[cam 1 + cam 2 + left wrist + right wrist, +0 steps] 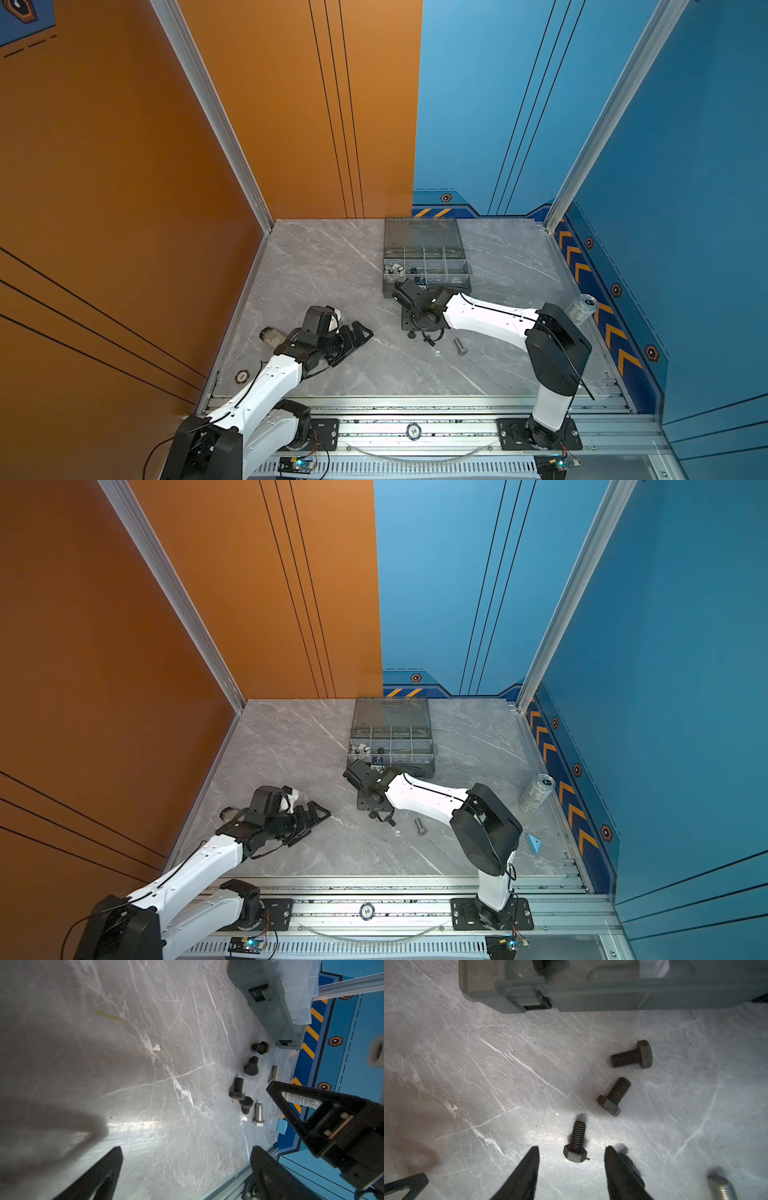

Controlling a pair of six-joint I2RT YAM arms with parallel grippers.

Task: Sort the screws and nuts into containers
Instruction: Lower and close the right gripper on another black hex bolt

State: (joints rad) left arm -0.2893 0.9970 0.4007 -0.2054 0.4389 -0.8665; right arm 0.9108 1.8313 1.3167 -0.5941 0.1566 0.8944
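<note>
My right gripper [572, 1149] has its jaws apart and nothing is clamped. Between the two fingers [527, 1167] lies one black screw [576, 1142], flat on the table [467, 1084]. Its head is toward me and its thread points away, and neither finger touches it.

I judge the step is to pick up this screw. To do it well, I should go lower until the tips are almost at the table and keep the head in the middle. Then I should close slowly on the head or on the thread just behind it, so it does not roll out. Another dark screw [623, 1154] sits just beside one finger, partly hidden, and I must not catch it also.

Two more black screws [613, 1096] lie further out, toward the box [591, 1001], and a silver screw [720, 1186] is off to the side. In the box, I should avoid the compartment where the nuts [394, 269] seem to lie.

My left gripper [187, 1153] is wide apart and empty, well apart from this place.
</note>
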